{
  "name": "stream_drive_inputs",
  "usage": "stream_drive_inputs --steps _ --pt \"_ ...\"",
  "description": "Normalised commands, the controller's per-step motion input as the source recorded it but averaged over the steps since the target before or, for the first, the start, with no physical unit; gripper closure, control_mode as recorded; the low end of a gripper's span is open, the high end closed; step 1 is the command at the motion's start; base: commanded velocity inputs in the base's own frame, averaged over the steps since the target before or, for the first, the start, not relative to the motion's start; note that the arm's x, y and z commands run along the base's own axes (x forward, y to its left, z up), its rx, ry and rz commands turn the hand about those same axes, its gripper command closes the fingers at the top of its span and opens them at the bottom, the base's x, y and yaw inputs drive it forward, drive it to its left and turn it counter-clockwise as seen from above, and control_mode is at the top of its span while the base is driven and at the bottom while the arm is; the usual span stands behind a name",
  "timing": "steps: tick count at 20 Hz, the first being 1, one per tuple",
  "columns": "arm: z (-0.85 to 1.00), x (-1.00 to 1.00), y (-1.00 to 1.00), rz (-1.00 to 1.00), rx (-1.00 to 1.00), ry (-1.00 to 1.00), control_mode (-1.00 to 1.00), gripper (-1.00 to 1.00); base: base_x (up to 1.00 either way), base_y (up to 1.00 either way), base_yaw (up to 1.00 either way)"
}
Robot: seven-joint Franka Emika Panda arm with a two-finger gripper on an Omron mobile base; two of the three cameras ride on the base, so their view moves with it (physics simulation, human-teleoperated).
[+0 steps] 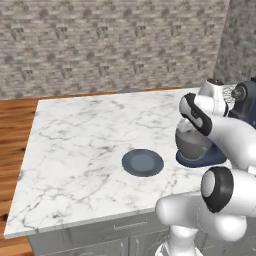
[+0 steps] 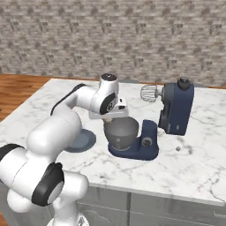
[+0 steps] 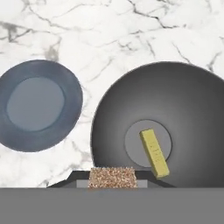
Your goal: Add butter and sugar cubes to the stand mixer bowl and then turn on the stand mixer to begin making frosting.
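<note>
You are at the sugar step: the gripper (image 3: 113,183), pinching a sugar cube (image 3: 112,176), hovers over the near rim of the stand mixer bowl (image 3: 183,100), on whose bottom the butter (image 3: 154,152) lies, so spread the jaws once it is over the bowl's middle.

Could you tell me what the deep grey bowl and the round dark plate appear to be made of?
The deep grey bowl looks like brushed metal, judging by its soft graded sheen. The round blue-grey plate looks like matte glazed ceramic, flat in colour with no glare, though plastic is possible.
</note>
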Motion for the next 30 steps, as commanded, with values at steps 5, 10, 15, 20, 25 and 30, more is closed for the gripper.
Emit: stream_drive_inputs --steps 5,10,15,20,25,30 --pt "-0.37 0.32 -0.11 -0.07 -0.02 0.10 -1.00 1.00 0.00 0.00 0.00" --pt "-0.36 0.29 -0.16 -0.05 -0.02 0.13 -1.00 1.00 0.00 0.00 0.00" --pt "-0.35 0.18 -0.18 -0.01 0.00 0.10 -1.00 1.00 0.00 0.00 0.00" --pt "-0.35 0.11 -0.15 0.00 0.00 0.07 -1.00 1.00 0.00 0.00 0.00" --pt "-0.38 0.09 -0.09 0.00 0.00 0.04 -1.00 1.00 0.00 0.00 0.00" --pt "-0.24 0.08 0.00 0.00 0.00 0.01 -1.00 -1.00 0.00 0.00 0.00"
